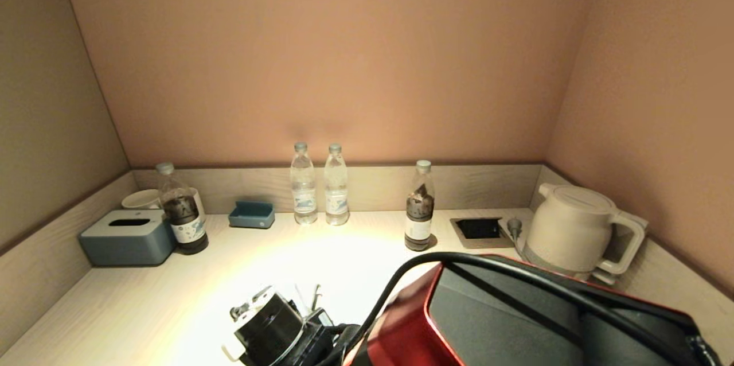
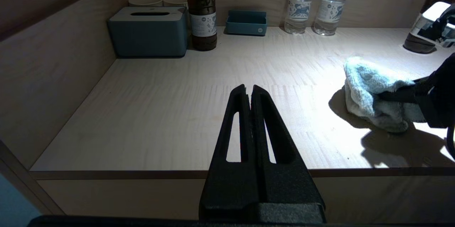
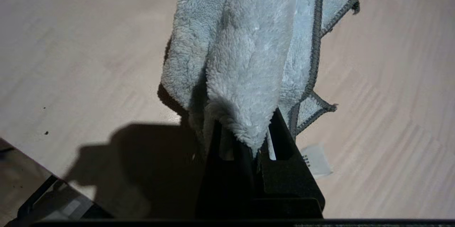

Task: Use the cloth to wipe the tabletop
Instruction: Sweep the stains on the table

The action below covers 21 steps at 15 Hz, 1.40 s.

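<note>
A fluffy light blue cloth with a grey hem lies bunched on the pale wooden tabletop. My right gripper is shut on a fold of it, near the front of the table. In the left wrist view the cloth lies at the right with the right gripper's dark fingers on it. In the head view my right arm hides the cloth. My left gripper is shut and empty, held in front of the table's front edge, left of the cloth.
Along the back wall stand a blue tissue box, cups, a dark bottle, a small blue tray, two water bottles, another dark bottle, a socket recess and a white kettle.
</note>
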### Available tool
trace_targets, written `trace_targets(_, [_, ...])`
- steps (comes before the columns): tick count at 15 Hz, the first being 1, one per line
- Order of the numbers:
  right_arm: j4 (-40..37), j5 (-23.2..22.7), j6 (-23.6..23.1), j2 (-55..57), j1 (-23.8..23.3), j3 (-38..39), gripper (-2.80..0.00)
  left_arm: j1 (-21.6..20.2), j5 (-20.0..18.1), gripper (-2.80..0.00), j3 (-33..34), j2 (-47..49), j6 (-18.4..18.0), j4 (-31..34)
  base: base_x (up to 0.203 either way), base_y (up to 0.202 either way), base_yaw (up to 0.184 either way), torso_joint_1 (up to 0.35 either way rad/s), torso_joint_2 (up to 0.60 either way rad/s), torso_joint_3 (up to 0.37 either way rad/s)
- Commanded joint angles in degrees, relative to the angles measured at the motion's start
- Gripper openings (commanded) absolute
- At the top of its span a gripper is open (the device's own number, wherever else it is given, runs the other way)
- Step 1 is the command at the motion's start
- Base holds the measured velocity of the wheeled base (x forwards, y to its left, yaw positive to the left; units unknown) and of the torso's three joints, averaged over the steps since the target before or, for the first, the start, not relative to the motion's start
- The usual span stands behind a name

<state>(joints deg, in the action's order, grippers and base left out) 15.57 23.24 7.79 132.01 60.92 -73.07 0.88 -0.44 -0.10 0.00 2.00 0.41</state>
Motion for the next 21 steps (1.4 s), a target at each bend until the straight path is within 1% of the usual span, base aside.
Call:
trace_targets(1, [0.1,0.1,0.0,0.5,0.8,0.0,-2.8,0.0,0.0,-2.8,0.0,0.0,0.0,0.0,0.0,0.0,0.0,0.0,0.0,0.0])
trace_targets(2, [0.1,0.1,0.1,0.5,1.6,0.0,-2.8,0.0,0.0,-2.8,0.0,0.0,0.0,-0.1,0.0,0.0,0.0,0.0,0.0,0.0])
trace_targets(4, [0.1,0.1,0.1,0.4,5.6,0.0,-2.8,0.0,0.0,-2.8,0.0,0.0,0.0,-0.1,0.0,0.0,0.0,0.0,0.0,0.0])
trace_targets(11, [0.0,0.2,0.3,-1.4,10.0,0.6,-2.8,0.0,0.0,-2.8,0.0,0.0,0.0,0.0,0.0,0.0,0.0,0.0,0.0,0.0])
trace_targets(18, [-0.2,0.5,-0.1,-8.8,18.2,2.0,-2.8,0.0,0.0,-2.8,0.0,0.0,0.0,0.0,0.0,0.0,0.0,0.0,0.0,0.0])
trace_targets(21, [-0.4,0.8,-0.4,-14.5,21.9,3.2,-2.8,0.0,0.0,-2.8,0.0,0.0,0.0,0.0,0.0,0.0,0.0,0.0,0.0,0.0])
